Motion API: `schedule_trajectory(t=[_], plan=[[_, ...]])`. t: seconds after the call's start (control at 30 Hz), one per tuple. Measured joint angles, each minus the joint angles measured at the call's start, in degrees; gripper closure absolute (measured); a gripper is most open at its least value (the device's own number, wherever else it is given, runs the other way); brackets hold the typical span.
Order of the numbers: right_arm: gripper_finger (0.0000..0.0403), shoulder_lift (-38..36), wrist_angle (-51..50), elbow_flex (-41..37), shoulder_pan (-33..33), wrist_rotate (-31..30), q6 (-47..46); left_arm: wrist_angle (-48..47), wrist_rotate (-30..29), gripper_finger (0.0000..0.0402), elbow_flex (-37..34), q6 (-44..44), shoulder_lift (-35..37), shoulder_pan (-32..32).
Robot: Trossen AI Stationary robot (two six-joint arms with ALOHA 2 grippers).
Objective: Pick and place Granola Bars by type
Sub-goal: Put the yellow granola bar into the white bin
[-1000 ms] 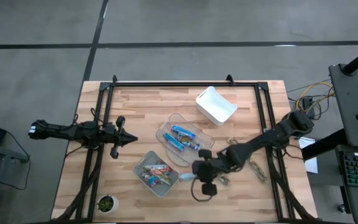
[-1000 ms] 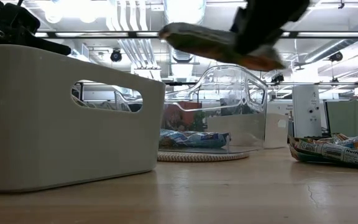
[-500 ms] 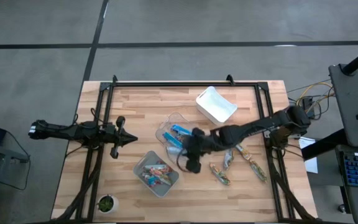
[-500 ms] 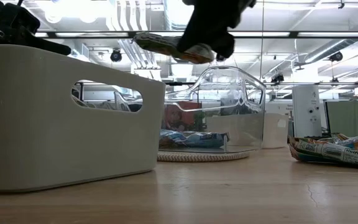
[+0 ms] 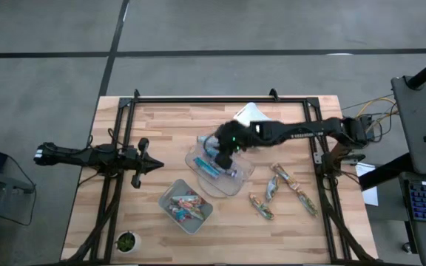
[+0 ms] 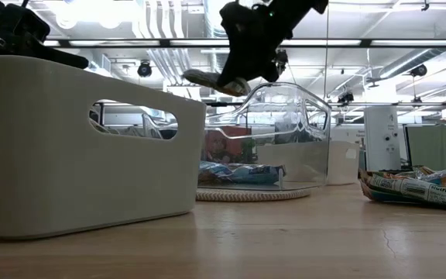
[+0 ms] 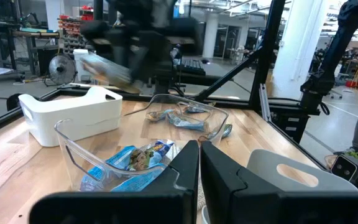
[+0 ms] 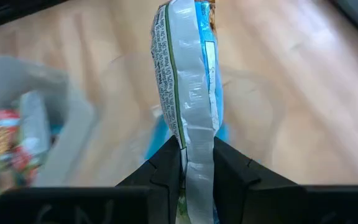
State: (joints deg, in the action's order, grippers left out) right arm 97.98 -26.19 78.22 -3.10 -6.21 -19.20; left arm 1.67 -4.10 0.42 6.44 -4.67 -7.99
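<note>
— Right gripper point(image 8: 196, 163), how does it stand?
— Pinched on a blue-wrapped granola bar point(image 8: 188, 74), above the clear bin point(image 5: 220, 168) of blue bars.
— Left gripper point(image 7: 199, 163)?
— Fingers together, waiting at the table's point(image 5: 161, 129) left edge.

Three bins point(image 5: 257, 124) stood on the table point(image 5: 161, 133); four loose granola bars point(image 5: 281, 175) lay near its right edge; two arms.

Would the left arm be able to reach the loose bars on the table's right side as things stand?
Probably not: the left gripper waits at the left edge, and the clear bin and right gripper lie between it and the loose bars.
</note>
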Motion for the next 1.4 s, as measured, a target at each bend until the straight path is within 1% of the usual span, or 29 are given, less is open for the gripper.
schedule_trajectory(t=[0.1,0.37,0.57,0.7,0.97,1.4], plan=[[0.034,-1.01,-0.07,0.0,-3.57,0.02,2.92,0.0,0.0,0.0401,0.0,0.0,0.0,0.02],[0.034,-4.26,-3.64,-0.02,-11.81,-0.22,5.07,0.0,0.01,0.0401,-0.01,0.0,0.02,0.02],[0.034,-7.16,-11.22,-0.02,-16.02,-5.09,5.87,0.0,0.0,0.0401,-0.02,0.02,0.02,0.0],[0.034,-7.94,-16.49,-0.04,-18.39,-7.36,3.98,0.0,0.01,0.0401,-0.01,0.01,0.02,0.0],[0.034,-7.98,-23.65,-0.29,-20.62,-7.26,-1.34,0.0,0.0,0.0401,-0.01,0.0,0.02,0.02],[0.034,-7.98,-26.37,-6.85,-20.53,-6.85,-7.36,0.0,0.0,0.0401,0.0,0.0,0.02,0.02]])
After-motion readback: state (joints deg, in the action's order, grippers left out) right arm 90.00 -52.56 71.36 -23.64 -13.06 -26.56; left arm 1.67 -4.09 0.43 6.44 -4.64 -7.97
